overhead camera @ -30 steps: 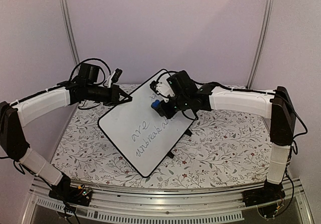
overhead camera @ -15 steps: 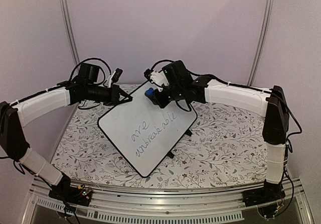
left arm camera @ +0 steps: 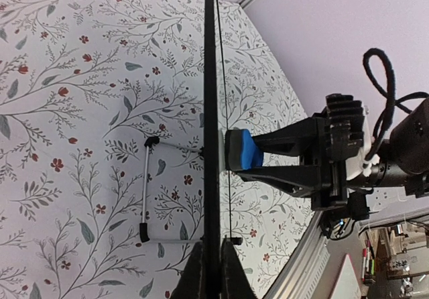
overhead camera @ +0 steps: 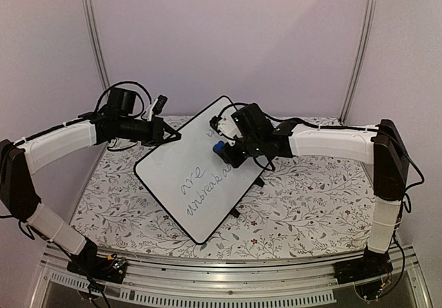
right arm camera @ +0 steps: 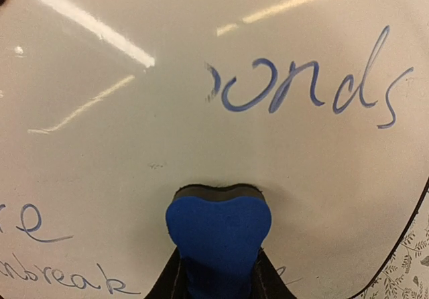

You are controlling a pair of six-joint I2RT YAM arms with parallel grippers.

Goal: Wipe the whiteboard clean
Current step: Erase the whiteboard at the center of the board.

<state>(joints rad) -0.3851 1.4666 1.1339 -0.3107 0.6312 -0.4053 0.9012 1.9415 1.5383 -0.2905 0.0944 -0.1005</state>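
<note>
The floral table [overhead camera: 311, 204] carries the whiteboard [overhead camera: 181, 157], which is set cornerwise and propped at a tilt, with a wire stand [left arm camera: 143, 190] behind it. The left gripper [overhead camera: 175, 136] is clamped on the board's left rim, pinching the thin edge. The right gripper [overhead camera: 226, 150] is closed around a blue eraser [overhead camera: 218, 147], which is pressed flat to the board below the writing [right arm camera: 301, 91] "onds". Half a second ago the eraser was at the far corner; it is now lower, toward the middle.
</note>
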